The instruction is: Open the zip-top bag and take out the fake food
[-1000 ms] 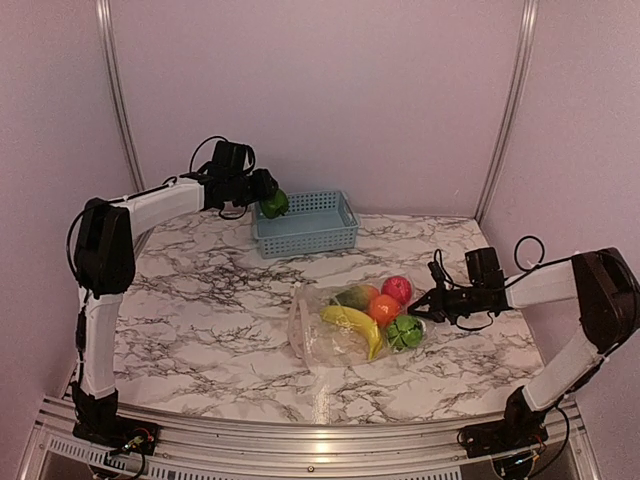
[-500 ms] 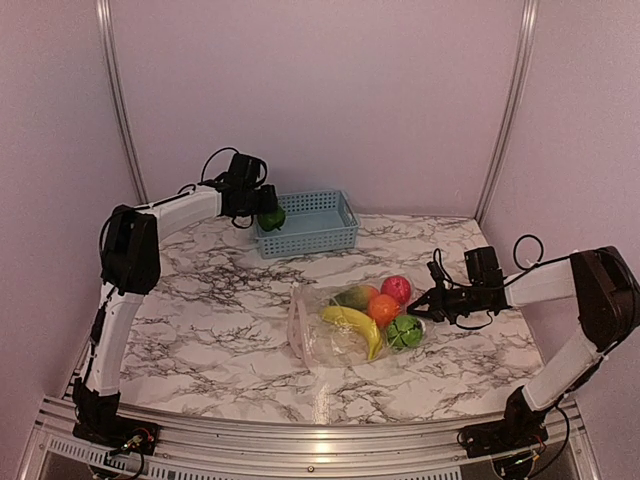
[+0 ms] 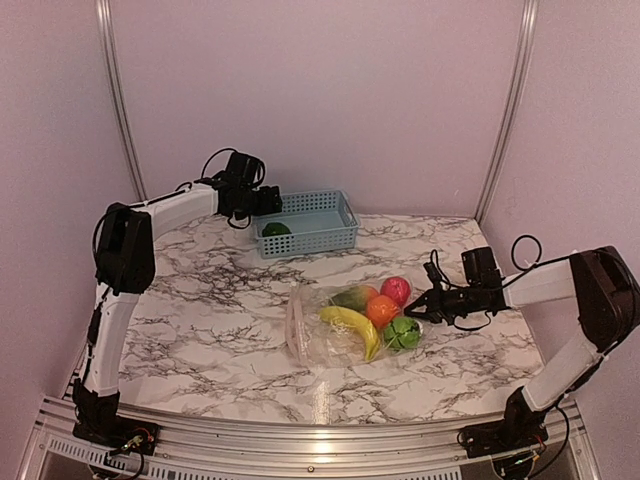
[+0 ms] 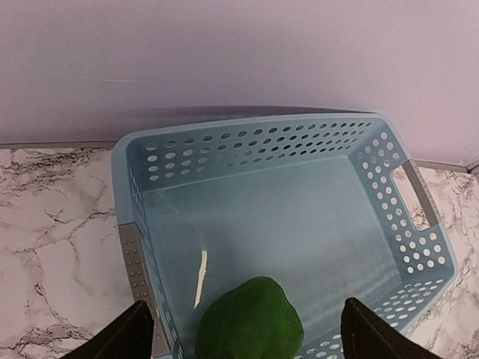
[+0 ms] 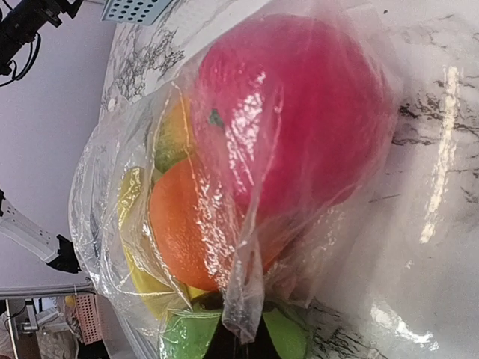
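Observation:
The clear zip-top bag [image 3: 318, 338] lies mid-table with fake food inside: a yellow banana [image 3: 350, 325], an orange fruit [image 3: 383, 309], a red round fruit [image 3: 397, 289] and a light green leafy piece [image 3: 404, 332]. My right gripper [image 3: 420, 307] is shut on a pinched fold of the bag [image 5: 247, 299] at its right end, beside the red fruit [image 5: 299, 127] and orange fruit [image 5: 187, 224]. The dark green pepper [image 4: 251, 325] lies loose in the basket [image 4: 247, 142], below my open left gripper [image 4: 251, 335]. In the top view that gripper [image 3: 268, 200] hovers over the basket's left end, above the pepper [image 3: 276, 229].
The light blue perforated basket [image 3: 312, 241] stands at the back of the marble table, near the rear wall. A thin pale streak of reflected light shows on its floor. Metal frame posts rise at the back left and back right.
My left gripper has opened over the basket's left end and the pepper has dropped out of it into the basket. The right gripper has kept its hold on the bag.

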